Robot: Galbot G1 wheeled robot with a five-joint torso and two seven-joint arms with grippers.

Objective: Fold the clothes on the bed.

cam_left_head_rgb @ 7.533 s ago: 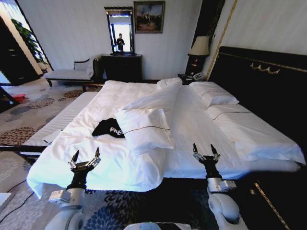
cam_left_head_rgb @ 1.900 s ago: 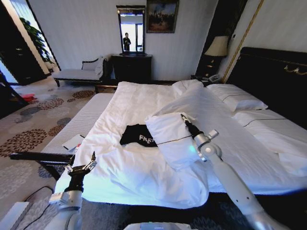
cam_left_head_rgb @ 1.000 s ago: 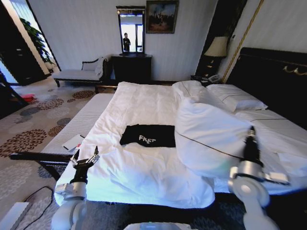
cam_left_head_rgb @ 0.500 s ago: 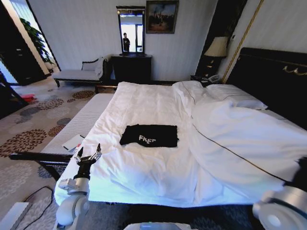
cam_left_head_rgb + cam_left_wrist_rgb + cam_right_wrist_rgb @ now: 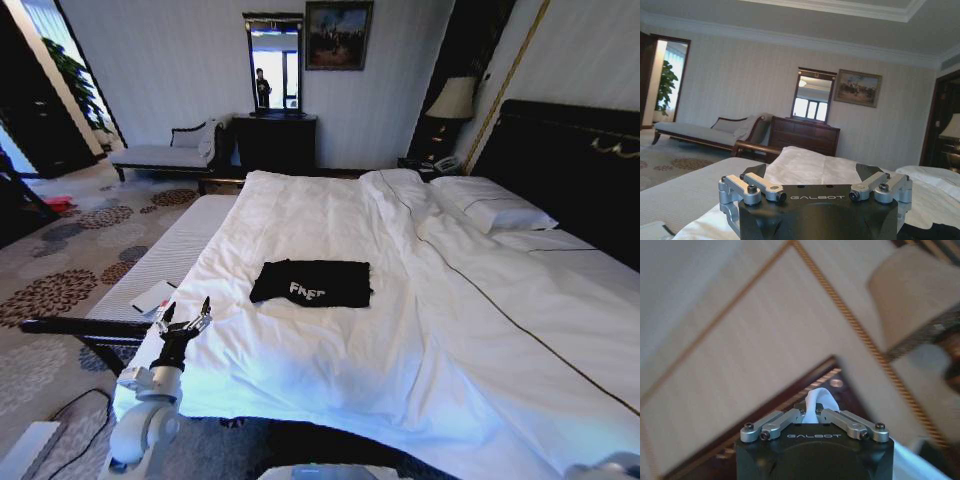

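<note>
T-shirt: the black T-shirt (image 5: 311, 283) with white lettering lies flat on the white duvet (image 5: 420, 340), toward the foot-end half of the bed (image 5: 560, 160), nearer the bed's left edge than its right; a dark sliver of it also shows at the frame edge in the left wrist view (image 5: 935, 231).
Left gripper: the left gripper (image 5: 184, 317) is held about level at the bed's near left corner, just off the duvet's edge, fingers spread apart and holding nothing; the wrist view shows the same wide spread (image 5: 815, 172).
Shirt versus left gripper: the shirt lies farther up the bed and toward its middle from this gripper, well apart, with bare duvet between them.
Right gripper: the right gripper (image 5: 815, 412) has its fingers pinched together on a fold of white fabric, the duvet (image 5: 820, 400), raised against the wall and lamp (image 5: 912, 295).
Duvet: spread wide over the bed, with a thin dark piping line running across its right half.
Pillow: a white pillow (image 5: 492, 207) lies at the headboard end.
</note>
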